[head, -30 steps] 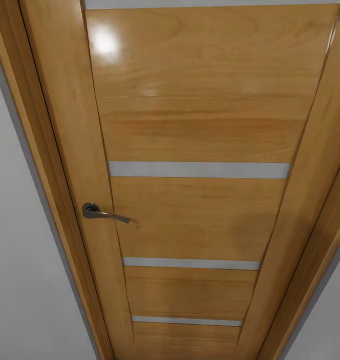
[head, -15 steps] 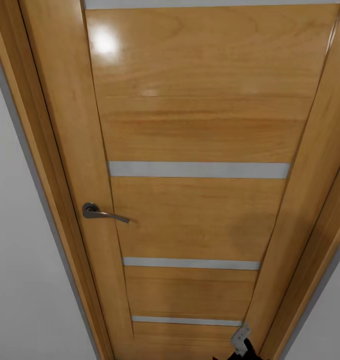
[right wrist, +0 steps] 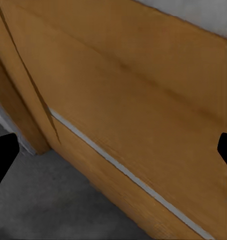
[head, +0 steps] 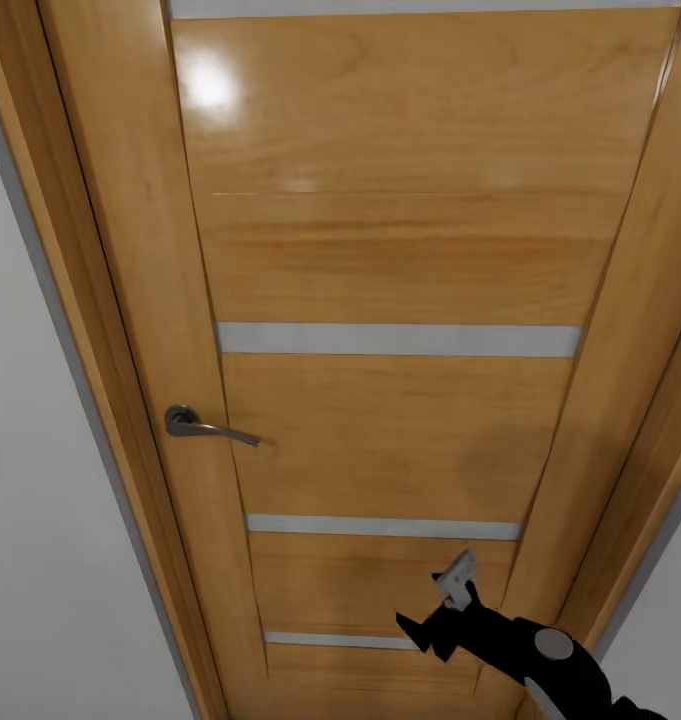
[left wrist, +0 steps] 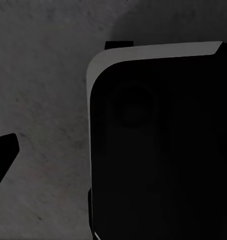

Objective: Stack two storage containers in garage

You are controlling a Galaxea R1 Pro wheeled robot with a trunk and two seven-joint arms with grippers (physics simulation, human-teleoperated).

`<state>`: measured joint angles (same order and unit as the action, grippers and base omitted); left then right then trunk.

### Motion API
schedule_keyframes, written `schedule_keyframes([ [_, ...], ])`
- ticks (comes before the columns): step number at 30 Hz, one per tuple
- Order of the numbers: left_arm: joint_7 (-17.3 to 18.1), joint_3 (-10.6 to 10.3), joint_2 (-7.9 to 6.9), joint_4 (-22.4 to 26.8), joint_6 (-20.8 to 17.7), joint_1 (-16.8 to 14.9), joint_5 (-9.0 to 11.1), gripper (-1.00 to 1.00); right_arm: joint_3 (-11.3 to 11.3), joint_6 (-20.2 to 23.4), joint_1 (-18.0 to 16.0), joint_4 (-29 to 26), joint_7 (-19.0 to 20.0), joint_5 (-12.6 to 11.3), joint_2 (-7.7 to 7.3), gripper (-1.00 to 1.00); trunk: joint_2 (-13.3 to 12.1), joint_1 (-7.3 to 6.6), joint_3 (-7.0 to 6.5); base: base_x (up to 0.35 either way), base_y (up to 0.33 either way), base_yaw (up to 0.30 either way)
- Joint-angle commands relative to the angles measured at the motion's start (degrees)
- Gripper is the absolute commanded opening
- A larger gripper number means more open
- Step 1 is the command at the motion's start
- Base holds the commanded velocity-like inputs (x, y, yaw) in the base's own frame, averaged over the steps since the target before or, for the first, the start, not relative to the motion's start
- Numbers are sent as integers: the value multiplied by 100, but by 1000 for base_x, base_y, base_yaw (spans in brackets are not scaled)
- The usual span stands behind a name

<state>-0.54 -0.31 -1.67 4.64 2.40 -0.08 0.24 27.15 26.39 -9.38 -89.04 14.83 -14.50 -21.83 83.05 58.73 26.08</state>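
A closed wooden door (head: 400, 300) with pale horizontal strips and a grey lever handle (head: 205, 425) is faced. The right gripper (head: 442, 603) is held before its lower panels — fingers spread, nothing grasped. The left gripper's state cannot be told. Grey concrete floor (right wrist: 48, 205) is seen at the door's foot.

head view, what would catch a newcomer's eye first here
A tall glossy honey-coloured wooden door with pale horizontal inlay strips takes up most of the head view, standing shut between plain white walls. A curved grey metal lever handle sits on its left stile. At lower right, the black right gripper reaches toward the door's lower panels, jaws open.
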Motion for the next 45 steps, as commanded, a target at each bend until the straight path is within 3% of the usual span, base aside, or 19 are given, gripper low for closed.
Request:
schedule_keyframes([
  [1,-7,-4,0,1,15,-1,2,100,2,137,-168,-55,-5,-36,7,100,3,0,6,0,0,0],
  [6,-7,-4,0,1,14,-1,2,100,0,414,-672,-79,-12,-43,47,100,3,0,6,0,0,0],
  [16,-7,-4,0,1,14,-1,2,100,0,543,-1008,-79,-72,-44,76,100,3,0,6,0,0,0],
  [22,-6,-4,0,1,11,-1,2,100,7,808,-1080,-79,-239,0,308,100,3,0,6,0,0,0],
  [25,-7,-4,0,1,13,-1,2,100,8,823,-1082,-79,-367,15,347,100,3,0,6,0,0,0],
  [27,-7,-4,0,1,13,-1,2,100,14,879,-1083,-79,-617,42,429,100,3,0,6,0,0,0],
  [31,-7,-4,0,1,13,-1,2,100,17,1165,-1084,-73,-1106,245,668,100,3,0,6,0,0,0],
  [33,-7,-4,0,1,14,-1,2,100,18,1249,-1084,-61,-1293,534,854,100,3,0,6,0,0,0],
  [37,-7,-4,0,1,12,-1,2,100,18,1292,-1152,13,-1404,908,1062,100,3,0,6,0,0,0],
  [45,-7,-4,0,1,14,-1,2,100,18,1307,-1443,337,-1430,1028,1150,100,3,0,6,0,0,0],
])
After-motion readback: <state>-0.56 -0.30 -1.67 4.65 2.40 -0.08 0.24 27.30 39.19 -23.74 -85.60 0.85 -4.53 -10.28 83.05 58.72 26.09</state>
